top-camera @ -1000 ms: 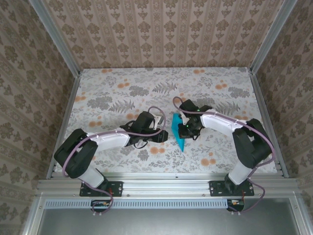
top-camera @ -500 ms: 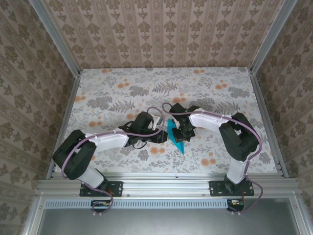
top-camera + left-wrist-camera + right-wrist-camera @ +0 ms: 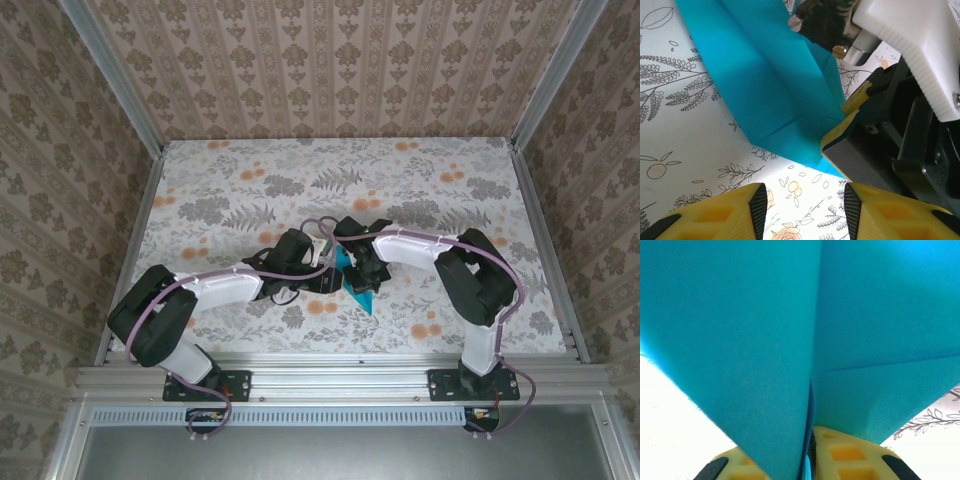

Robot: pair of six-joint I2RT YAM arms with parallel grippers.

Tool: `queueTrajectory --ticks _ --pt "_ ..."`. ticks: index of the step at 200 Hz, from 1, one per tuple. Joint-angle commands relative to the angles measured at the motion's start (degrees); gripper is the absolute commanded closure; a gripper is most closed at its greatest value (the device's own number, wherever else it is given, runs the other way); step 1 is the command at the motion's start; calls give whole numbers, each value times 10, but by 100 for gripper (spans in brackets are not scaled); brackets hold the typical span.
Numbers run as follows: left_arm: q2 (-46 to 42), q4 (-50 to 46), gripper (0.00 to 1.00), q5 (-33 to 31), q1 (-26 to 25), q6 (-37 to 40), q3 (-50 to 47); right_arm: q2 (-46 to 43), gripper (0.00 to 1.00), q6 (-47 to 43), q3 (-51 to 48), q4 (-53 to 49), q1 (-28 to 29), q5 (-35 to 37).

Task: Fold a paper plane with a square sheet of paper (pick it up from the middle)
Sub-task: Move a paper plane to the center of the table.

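My right gripper (image 3: 808, 452) clamps the folded teal paper (image 3: 740, 340) at its crease; the left gripper (image 3: 805, 200) gapes empty just short of it. It looks light and flimsy, so I'd pinch the folds.

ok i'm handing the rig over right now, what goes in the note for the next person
Right tool: shut on the folded teal paper, pinching it at a crease.
Left tool: open, holding nothing, just short of the paper.
Paper: held near the middle of the table, between the arms.
Done: several folds are creased in.
Left: the remaining folds to a finished plane; how many I cannot tell.
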Motion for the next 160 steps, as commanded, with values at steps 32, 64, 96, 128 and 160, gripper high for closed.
queueTrajectory --ticks 32,64,96,128,160 --pt "-9 4 52 17 2 1 -9 12 80 10 15 -23 12 19" --pt "-29 -7 51 16 3 9 -3 -23 75 10 21 -37 12 26" --pt "-52 -35 49 15 8 23 2 -58 70 10 18 -39 9 11" --pt "-82 -68 45 10 14 36 4 -94 68 11 13 -38 2 -14" --pt "-120 -128 33 -31 18 76 14 -140 62 -4 8 -47 -14 -27"
